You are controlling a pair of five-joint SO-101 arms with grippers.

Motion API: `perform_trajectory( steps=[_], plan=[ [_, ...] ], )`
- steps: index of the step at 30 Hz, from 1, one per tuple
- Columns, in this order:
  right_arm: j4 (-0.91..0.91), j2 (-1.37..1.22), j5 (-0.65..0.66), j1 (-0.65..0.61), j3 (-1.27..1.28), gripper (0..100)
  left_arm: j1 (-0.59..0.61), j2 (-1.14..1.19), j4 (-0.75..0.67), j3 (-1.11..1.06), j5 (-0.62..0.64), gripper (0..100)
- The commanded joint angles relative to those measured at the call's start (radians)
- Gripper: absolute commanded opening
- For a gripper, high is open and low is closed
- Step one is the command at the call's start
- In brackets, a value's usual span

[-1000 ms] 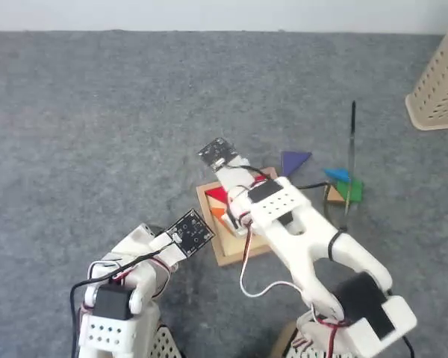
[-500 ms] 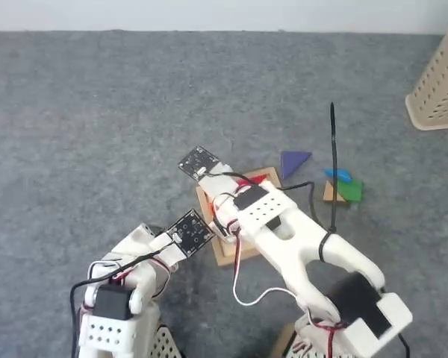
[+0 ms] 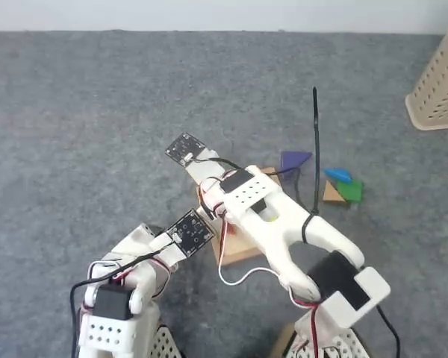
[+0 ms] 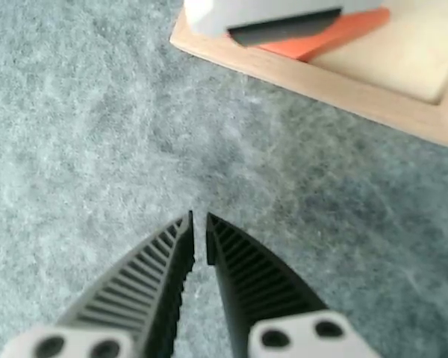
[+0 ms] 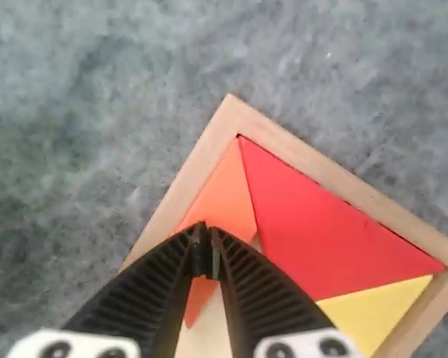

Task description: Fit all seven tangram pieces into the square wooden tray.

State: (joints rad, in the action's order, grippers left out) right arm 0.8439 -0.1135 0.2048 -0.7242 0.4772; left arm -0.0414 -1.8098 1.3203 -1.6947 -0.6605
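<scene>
The right tool (image 5: 207, 257), fingers together, is over the orange piece (image 5: 224, 201) in the tray (image 5: 198, 160) at the high view's centre. The left tool (image 4: 199, 224), closed too, hangs lower left. A purple piece (image 3: 293, 160) lies right of the tray.

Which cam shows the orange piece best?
Right wrist view: most of the orange piece shows, in a tray corner under the right gripper. Left wrist view gets a sliver. High view: an arm hides most of it.
</scene>
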Motion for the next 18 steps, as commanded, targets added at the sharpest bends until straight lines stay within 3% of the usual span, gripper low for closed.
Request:
perform_trajectory(
  steps=[1, 11, 18],
  plan=[
    [-0.01, 0.008, 0.015, -0.012, -0.046, 0.6, 0.003, -0.017, 0.005, 0.01, -0.011, 3],
    [0.11, 0.22, 0.008, 0.03, -0.041, 0.6, 0.003, -0.017, 0.005, 0.01, -0.011, 3],
    [0.182, 0.297, 0.017, 0.125, 0.034, 0.6, 0.003, -0.017, 0.005, 0.01, -0.011, 3]
  ],
)
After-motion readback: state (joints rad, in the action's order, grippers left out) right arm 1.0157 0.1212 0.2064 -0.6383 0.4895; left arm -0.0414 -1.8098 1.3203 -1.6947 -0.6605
